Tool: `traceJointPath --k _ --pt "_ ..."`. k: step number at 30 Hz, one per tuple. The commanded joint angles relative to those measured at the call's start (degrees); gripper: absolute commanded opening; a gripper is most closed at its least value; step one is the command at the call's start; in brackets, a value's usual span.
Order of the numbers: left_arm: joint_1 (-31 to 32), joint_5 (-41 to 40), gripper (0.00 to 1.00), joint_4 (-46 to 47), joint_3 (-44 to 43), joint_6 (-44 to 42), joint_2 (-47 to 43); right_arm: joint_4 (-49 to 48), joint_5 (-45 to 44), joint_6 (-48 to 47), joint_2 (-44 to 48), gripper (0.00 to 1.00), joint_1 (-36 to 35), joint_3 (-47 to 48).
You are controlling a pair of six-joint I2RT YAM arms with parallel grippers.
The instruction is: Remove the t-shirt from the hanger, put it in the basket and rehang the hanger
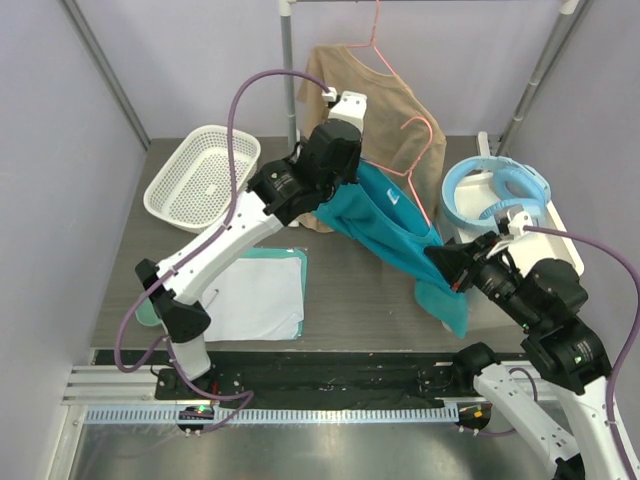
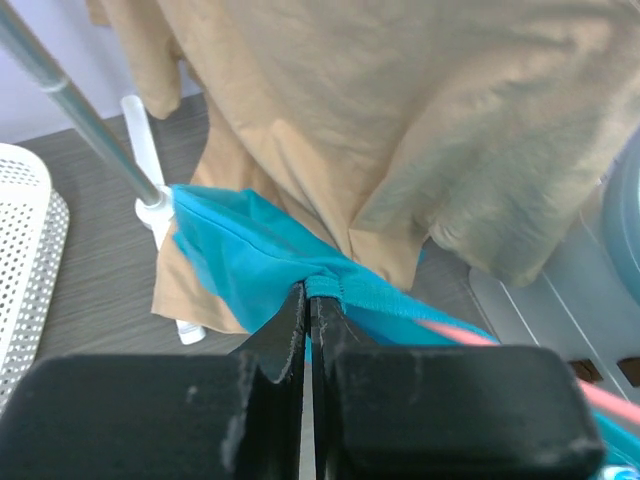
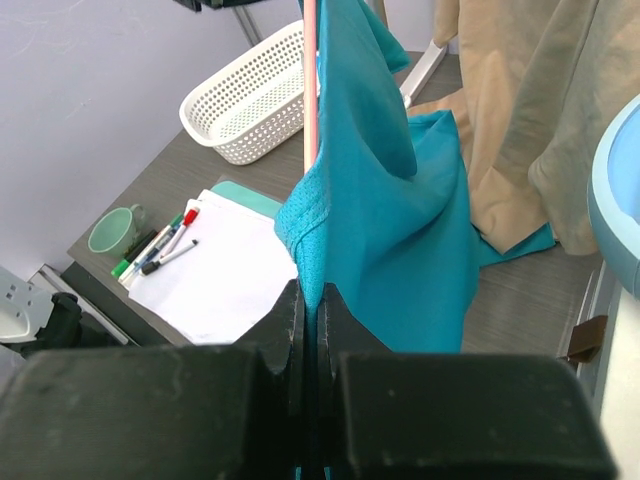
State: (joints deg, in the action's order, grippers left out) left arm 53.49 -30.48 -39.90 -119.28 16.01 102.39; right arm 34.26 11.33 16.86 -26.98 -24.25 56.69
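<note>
Clamped shut on teal t-shirt (image 1: 390,230) with left pincer (image 2: 307,300) and right pincer (image 3: 310,300); could drag pink hanger (image 3: 310,100) along if tugged unevenly.

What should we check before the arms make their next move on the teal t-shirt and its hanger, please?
1. Left gripper shut on the teal t-shirt edge: ok.
2. Right gripper shut on the same shirt: ok.
3. Only teal fabric in the left grip, no tan t-shirt: ok.
4. Pink hanger out of the teal shirt: not ok, it is inside the fabric.
5. Shirt clear of the rack pole: cannot tell; they look close in the left wrist view.
</note>
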Motion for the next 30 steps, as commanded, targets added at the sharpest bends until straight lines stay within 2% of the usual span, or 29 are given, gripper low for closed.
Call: traceJointPath --k 1,8,16,21,30 --pt "-4.5 -3.7 0.00 -2.0 -4.3 2.9 -0.8 0.1 1.7 -1.2 3.0 0.01 -0.2 2.2" --pt "-10.4 -0.9 0.00 -3.2 -3.2 5.0 -1.4 2.0 4.2 -3.4 8.1 0.01 -0.1 1.8" --pt "-13.9 3.0 0.00 -1.7 3.0 8.0 -4.6 -0.6 0.8 -2.1 12.2 0.01 -0.2 1.1" --pt "-15.6 8.9 0.00 2.2 8.7 11.6 -7.7 -1.7 -0.3 -2.3 13.0 0.01 -0.1 1.8" --pt "-18.1 12.7 0.00 2.8 11.9 14.4 -10.7 -3.1 -6.7 -1.8 17.1 0.01 -0.2 1.1"
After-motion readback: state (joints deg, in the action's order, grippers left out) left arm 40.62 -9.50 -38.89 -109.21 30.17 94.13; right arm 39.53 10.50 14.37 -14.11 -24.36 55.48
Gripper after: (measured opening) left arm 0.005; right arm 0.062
